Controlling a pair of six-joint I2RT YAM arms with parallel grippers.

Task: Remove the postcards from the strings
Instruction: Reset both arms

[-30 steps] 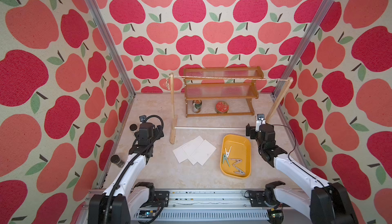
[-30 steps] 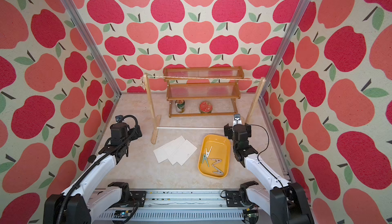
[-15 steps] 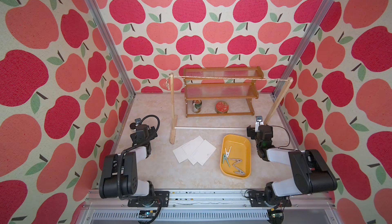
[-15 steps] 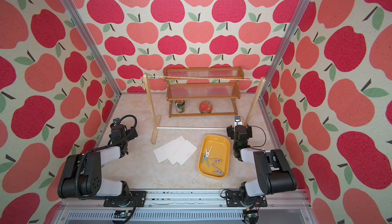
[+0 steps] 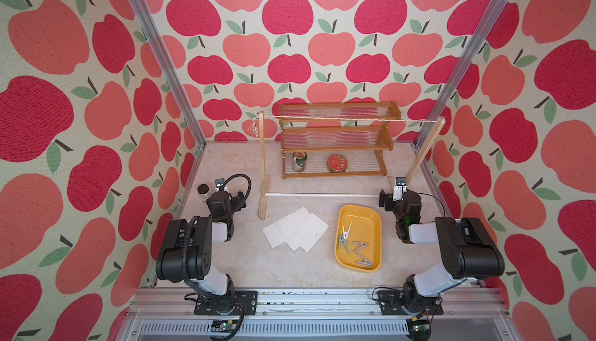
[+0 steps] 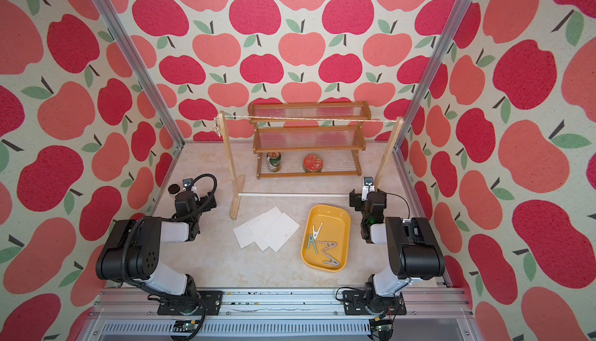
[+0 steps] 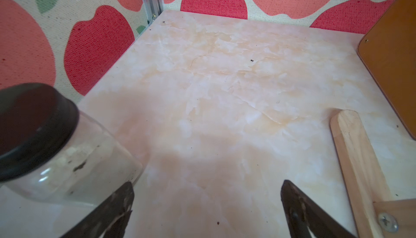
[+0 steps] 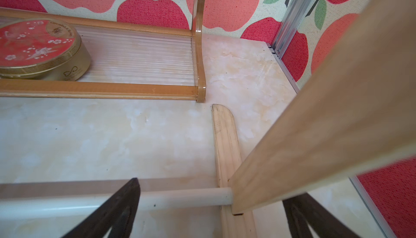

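— Beige string runs bare from upright to upright, high above the left end effector and the right end effector. We see nothing pinned on it.
— And the postcards?
— Flat on the bench in an overlapping heap, between our two end effectors and somewhat nearer the left one. Close by the right one, the yellow tray holds the pegs.
— What changed in the last second?
— Only our arms. Both have folded back, elbows raised. Cards, pegs and string stayed put.
— Grips?
— Both released, fingers spread wide and empty. A black-lidded jar stands just beside one left finger; the rack's white rod runs just past the right fingertips.
— So?
— We judge the removal finished and the arms parking.
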